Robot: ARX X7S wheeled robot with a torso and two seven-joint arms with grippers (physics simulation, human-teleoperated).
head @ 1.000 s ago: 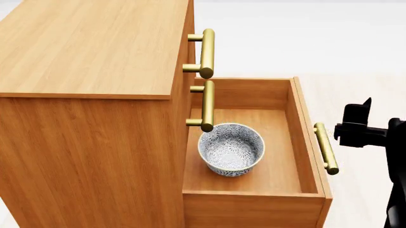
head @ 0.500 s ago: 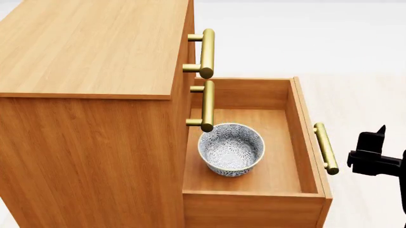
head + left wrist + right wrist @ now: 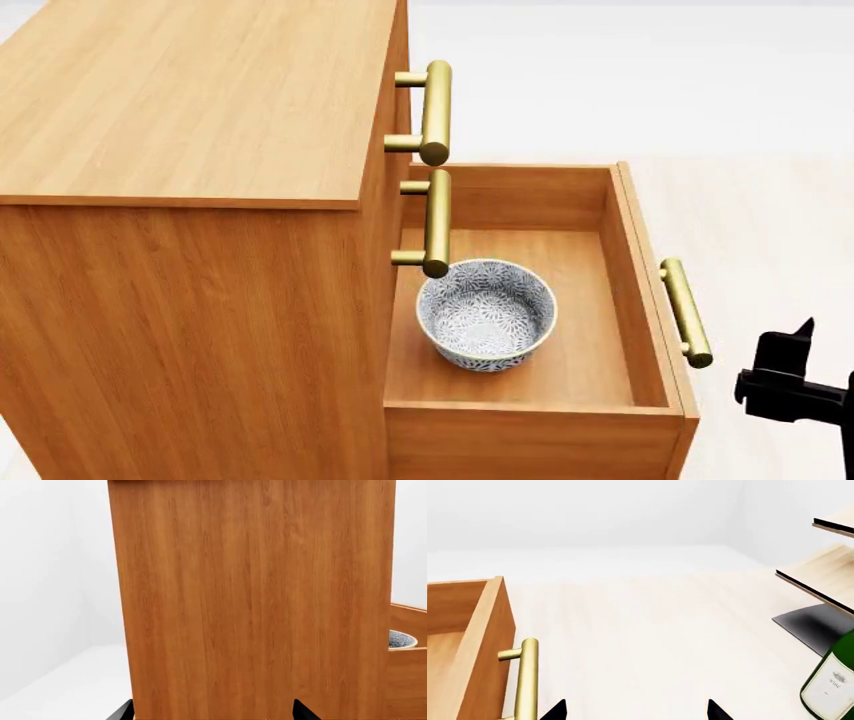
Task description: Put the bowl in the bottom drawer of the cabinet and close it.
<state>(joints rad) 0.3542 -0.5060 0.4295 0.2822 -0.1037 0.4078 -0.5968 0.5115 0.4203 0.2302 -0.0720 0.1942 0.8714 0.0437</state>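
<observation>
The right hand hangs in the air just beside the brass handle of the bottom drawer, not touching it; its fingertips stand apart, empty. The left hand faces the flat side of the cabinet, its finger tips spread wide and holding nothing. The drawer stands pulled fully out. The bowl sits upright on the drawer floor, near the cabinet front. A green wine bottle stands beside a pale rack.
</observation>
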